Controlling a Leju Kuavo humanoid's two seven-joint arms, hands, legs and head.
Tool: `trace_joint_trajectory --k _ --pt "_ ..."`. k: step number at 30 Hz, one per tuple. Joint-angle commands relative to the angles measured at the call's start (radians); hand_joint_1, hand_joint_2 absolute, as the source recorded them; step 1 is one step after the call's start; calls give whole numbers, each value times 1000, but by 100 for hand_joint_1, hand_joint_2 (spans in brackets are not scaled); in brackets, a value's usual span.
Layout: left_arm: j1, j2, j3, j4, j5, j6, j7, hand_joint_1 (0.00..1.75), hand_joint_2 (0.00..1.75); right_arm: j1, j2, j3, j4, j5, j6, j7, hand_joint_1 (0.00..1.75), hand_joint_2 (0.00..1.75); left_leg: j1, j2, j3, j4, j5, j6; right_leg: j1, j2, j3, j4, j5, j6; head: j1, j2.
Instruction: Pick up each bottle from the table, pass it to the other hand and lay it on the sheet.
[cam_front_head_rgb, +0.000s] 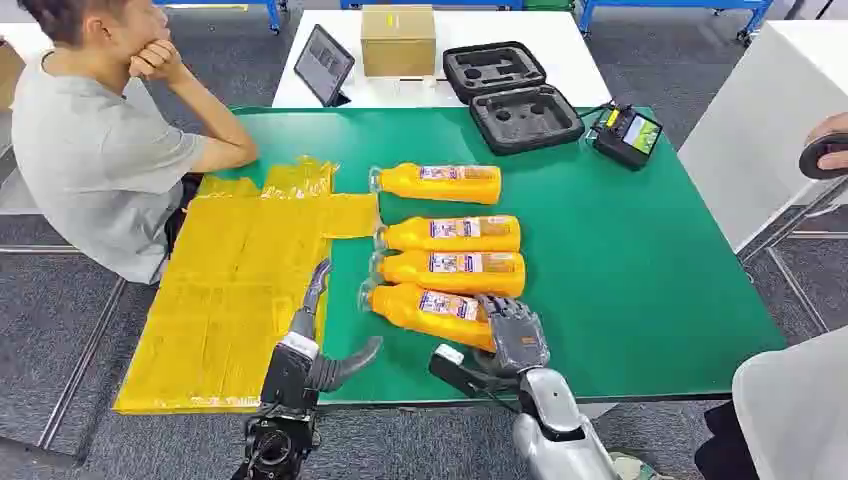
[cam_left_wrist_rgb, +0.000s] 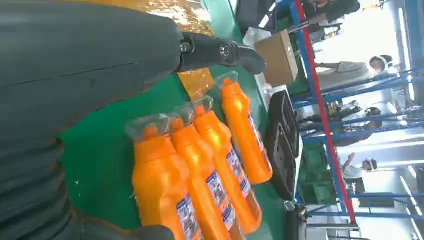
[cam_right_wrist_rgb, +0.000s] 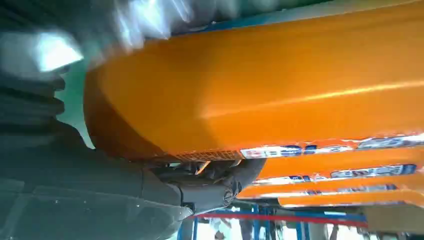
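Now the right hand (cam_front_head_rgb: 514, 332) wraps the base of the nearest orange plastic bottle (cam_front_head_rgb: 432, 311) — still lying on the green table mat (cam_front_head_rgb: 640, 270), beside the crinkled yellow sheet (cam_front_head_rgb: 240, 290). Left hand (cam_front_head_rgb: 320, 340) hovers near the sheet's edge, fingers spread, holding nothing.

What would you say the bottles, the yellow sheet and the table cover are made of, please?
Bottles: apparently orange plastic, smooth and glossy, going by the highlight streak in the right wrist view, with printed labels and clear caps.
Sheet: likely thin yellow plastic film; it is crinkled and shiny.
Table cover: a green mat with a flat, matte look, possibly felt or rubber; I cannot tell which.
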Motion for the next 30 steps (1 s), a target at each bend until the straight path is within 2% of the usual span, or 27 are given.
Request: trace_joint_trajectory --k 1,3,7,9,16,17,23,25,26,27,30 --pt "-41 9 -26 59 8 -1 11 0 175 47 -7 -54 139 -18 90 13 175 175 2 -4 4 -1 -1 -2 1 -2 6 -2 -1 -1 0 0" --pt "-41 9 -26 59 8 -1 11 0 175 47 -7 -54 139 -18 90 13 175 175 1 -3 9 -1 -3 -1 1 -1 10 -2 -5 -2 0 0" --pt "-41 11 -27 58 8 0 11 0 175 47 -5 -55 133 -21 91 9 175 175 2 -4 9 -2 -4 -4 1 -3 10 -3 -6 -1 0 0" --pt "-41 12 -27 57 10 3 10 0 175 49 6 -72 122 -87 93 -55 175 175 2 -4 9 -2 -4 -4 2 -2 11 -3 -6 -2 0 0" --pt "-41 12 -27 57 10 3 10 0 175 49 6 -72 122 -87 93 -55 175 175 2 -1 13 -1 -5 -2 1 1 14 -2 -6 -2 0 0" --pt "-41 11 -27 56 11 5 9 0 175 48 16 -91 115 -166 106 -126 175 175 2 -3 12 -2 -4 -3 2 0 12 -3 -5 -3 0 0" --pt "-36 8 -29 49 12 20 -17 0 175 70 33 -112 19 -391 88 -321 175 175 2 -1 11 -2 -5 -3 2 2 11 -2 -5 -3 0 0" --pt "-37 0 -25 49 35 22 -33 0 175 80 38 -116 -11 -454 93 -372 175 175 2 0 10 -1 -6 -3 2 3 11 -2 -4 -1 0 0" --pt "-36 -9 -19 49 56 27 -40 0 175 85 45 -120 -28 -494 94 -403 175 175 1 2 9 -2 -5 -2 1 4 19 -2 -2 -1 0 0" --pt "-37 -17 -15 50 82 23 -40 0 175 89 50 -123 -44 -540 106 -430 175 175 2 0 8 -2 -5 -3 1 3 18 -2 -3 -3 0 0" --pt "-47 -18 -25 65 103 24 -41 0 175 93 50 -119 -63 -591 105 -449 175 175 2 -1 6 0 -5 -2 2 2 18 -1 -3 -2 0 0"
